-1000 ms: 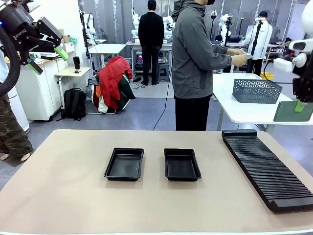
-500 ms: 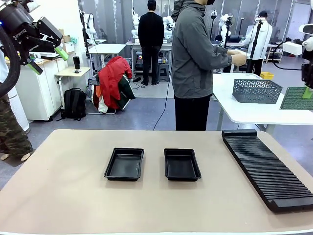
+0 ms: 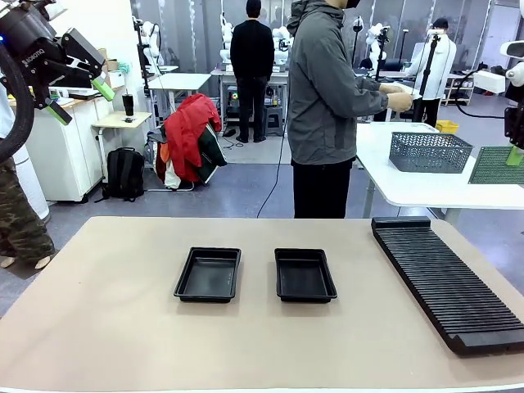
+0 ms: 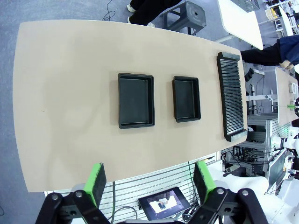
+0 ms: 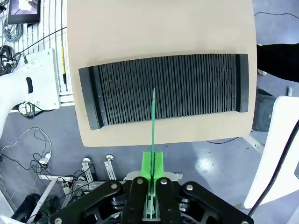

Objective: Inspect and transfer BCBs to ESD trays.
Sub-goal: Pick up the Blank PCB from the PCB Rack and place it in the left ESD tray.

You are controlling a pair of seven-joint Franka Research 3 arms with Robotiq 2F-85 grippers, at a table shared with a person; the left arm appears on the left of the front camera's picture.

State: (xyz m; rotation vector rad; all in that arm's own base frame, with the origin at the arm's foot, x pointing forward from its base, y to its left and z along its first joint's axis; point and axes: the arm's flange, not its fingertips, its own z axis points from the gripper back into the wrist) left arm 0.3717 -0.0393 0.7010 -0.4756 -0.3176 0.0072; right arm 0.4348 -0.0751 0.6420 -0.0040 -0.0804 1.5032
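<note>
Right pincer (image 3: 514,155) clenched on one BCB (image 3: 493,165) by its edge, held high at 3 o'clock of the front view, face turned to the camera, well above the surface (image 3: 123,327); from its own wrist the board shows edge-on, rising toward 12 o'clock over the black slotted rack (image 5: 163,91). Left pincer (image 3: 80,100) released, jaws wide, parked high at 10 o'clock, holding nothing. Both ESD trays (image 3: 208,274) lie empty near mid-surface, side by side but apart, with the rack at 3 o'clock of them. Judged step: inspection hold, transfer not yet begun. To do it well: hold the board steady and square to the camera until the face is read; then swing toward 9 o'clock to the nearer tray (image 3: 304,275), tip the board flat, match its long side to the tray's long side, lower it inside the rim, and let go only once it rests on the floor. Risk: a thin board gripped by one edge may catch the rim if it comes in tilted
</note>
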